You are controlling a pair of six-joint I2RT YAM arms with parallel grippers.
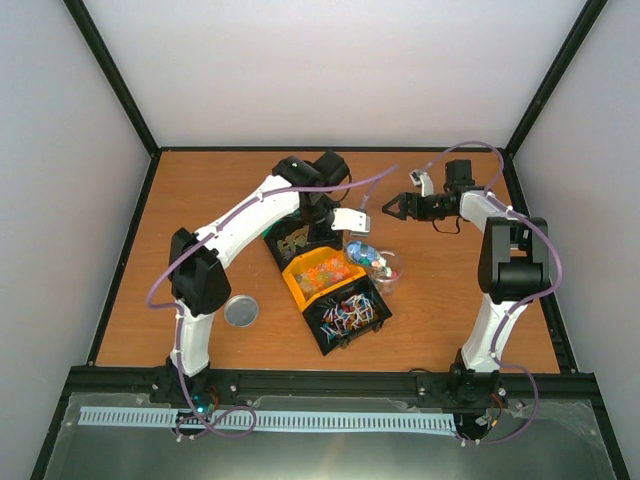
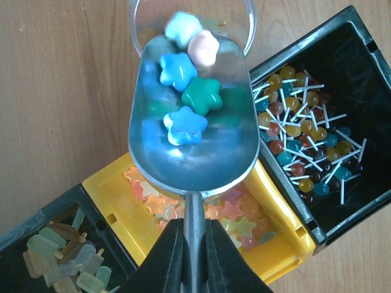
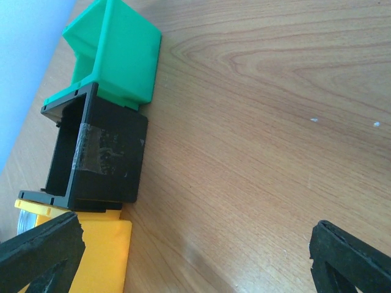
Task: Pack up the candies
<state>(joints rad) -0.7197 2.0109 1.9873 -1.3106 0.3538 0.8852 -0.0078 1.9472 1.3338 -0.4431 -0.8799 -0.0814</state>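
left fingers (image 2: pixel 164 262): I see them clenched on scoop (image 2: pixel 195 166) handle; candies (image 2: pixel 183 125) in bowl just ahead.
right fingers (image 3: pixel 351 259): spread, empty.

Candies (image 2: pixel 183 97): five star-shaped pieces, blue, green and pale pink, are carried in a metal scoop (image 2: pixel 195 159). Orange-yellow stars (image 2: pixel 232 223) are heaped in a yellow bin (image 2: pixel 281 226). Stick lollipops (image 2: pixel 299 140) are piled in a black bin (image 2: pixel 357 67). Pale popsicle shapes (image 2: pixel 61 256) are kept in a second black bin (image 2: pixel 15 268).

The scoop (image 2: pixel 201 165) hides part of the clear jar (image 2: pixel 248 30); the topmost candies (image 2: pixel 183 25) blur — the lower black bin (image 2: pixel 43 211) is cropped.
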